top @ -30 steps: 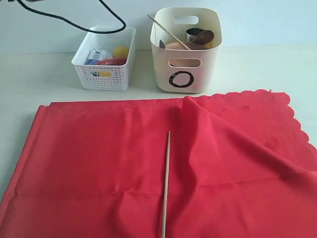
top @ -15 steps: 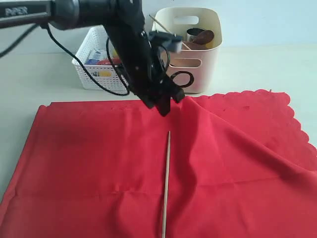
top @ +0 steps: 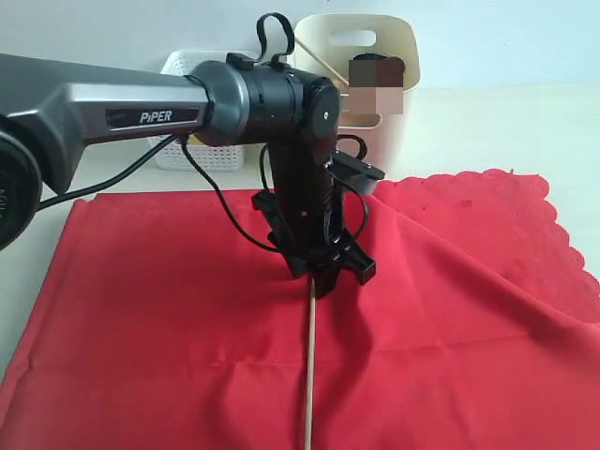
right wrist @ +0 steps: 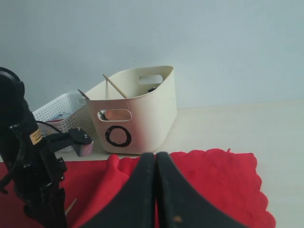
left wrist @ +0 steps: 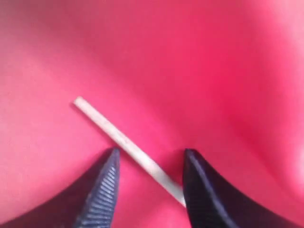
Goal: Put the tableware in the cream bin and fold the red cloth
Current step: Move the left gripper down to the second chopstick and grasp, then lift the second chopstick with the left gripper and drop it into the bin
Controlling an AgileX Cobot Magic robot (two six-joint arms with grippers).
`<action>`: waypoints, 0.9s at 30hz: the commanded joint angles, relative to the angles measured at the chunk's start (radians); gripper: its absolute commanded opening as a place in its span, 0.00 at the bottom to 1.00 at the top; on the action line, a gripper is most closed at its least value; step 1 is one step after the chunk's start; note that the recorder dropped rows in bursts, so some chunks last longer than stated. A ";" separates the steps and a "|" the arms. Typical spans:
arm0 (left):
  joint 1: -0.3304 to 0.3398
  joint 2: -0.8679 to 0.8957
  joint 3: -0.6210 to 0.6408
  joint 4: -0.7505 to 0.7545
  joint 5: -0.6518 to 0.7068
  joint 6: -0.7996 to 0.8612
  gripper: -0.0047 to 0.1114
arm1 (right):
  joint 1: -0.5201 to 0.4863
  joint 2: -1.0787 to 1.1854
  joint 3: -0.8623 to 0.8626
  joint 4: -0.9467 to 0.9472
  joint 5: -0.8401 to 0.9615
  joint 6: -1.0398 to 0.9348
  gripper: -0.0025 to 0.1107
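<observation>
The red cloth (top: 450, 309) covers most of the table (top: 497, 122). Its near edge runs out of the bottom of the exterior view. Its scalloped edge curves off to the right, and its straight far edge stops just short of the two bins. A ridge of raised fabric crosses it on the right. Bare tabletop shows in a strip down the left side and in a wider stretch at the far right, beside the bin – the freest ground for a reach.

The left arm (top: 141, 108) comes in from the left and bends down over the middle of the cloth, hiding much of what stands behind it. The cream bin (top: 398, 56) stands behind the cloth's far edge with one chopstick (top: 319, 58) leaning out of it. The white lattice basket (top: 216, 157) sits to its left, mostly behind the arm.

The other chopstick (top: 309, 375) lies on the cloth, running straight towards the near edge. The left gripper (top: 323, 281) stands at its far end with its fingers (left wrist: 102, 190) spread to either side of the stick (a gap shows on both sides). The right gripper (right wrist: 155, 159) is held level outside the exterior view, its fingers pressed together on nothing.

A second ago no arm was in view. Half a second ago the left gripper hung over the cloth's far edge, and it has since come down to the stick's tip – cloth and chopstick lie as before.
</observation>
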 commanded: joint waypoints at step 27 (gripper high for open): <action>0.004 -0.176 -0.130 -0.018 0.116 -0.043 0.04 | 0.001 -0.004 0.005 -0.006 -0.009 -0.002 0.02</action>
